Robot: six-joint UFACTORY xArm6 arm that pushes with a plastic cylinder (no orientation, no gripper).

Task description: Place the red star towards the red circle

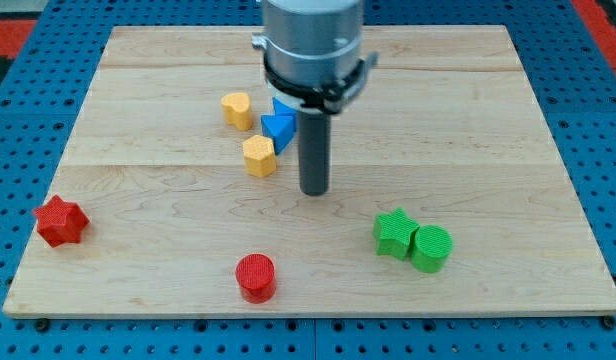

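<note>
A wooden board (pixel 138 180) lies on a blue pegboard, and the arm's dark rod stands near its middle, its tip (pixel 314 192) touching nothing. The red star (pixel 60 221) sits at the near left edge, well apart from the red circle (pixel 255 277) nearer the middle. Right of the tip's near side, a green star (pixel 393 233) touches a green cylinder (pixel 431 248); just left of the rod cluster a yellow heart (pixel 237 109), a yellow hexagon (pixel 259 156) and a blue triangle (pixel 278 126).

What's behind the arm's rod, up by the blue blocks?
My tip rests on bare board, to the right of the yellow hexagon. The rod hides part of a blue block above the blue triangle; its shape is unclear.
</note>
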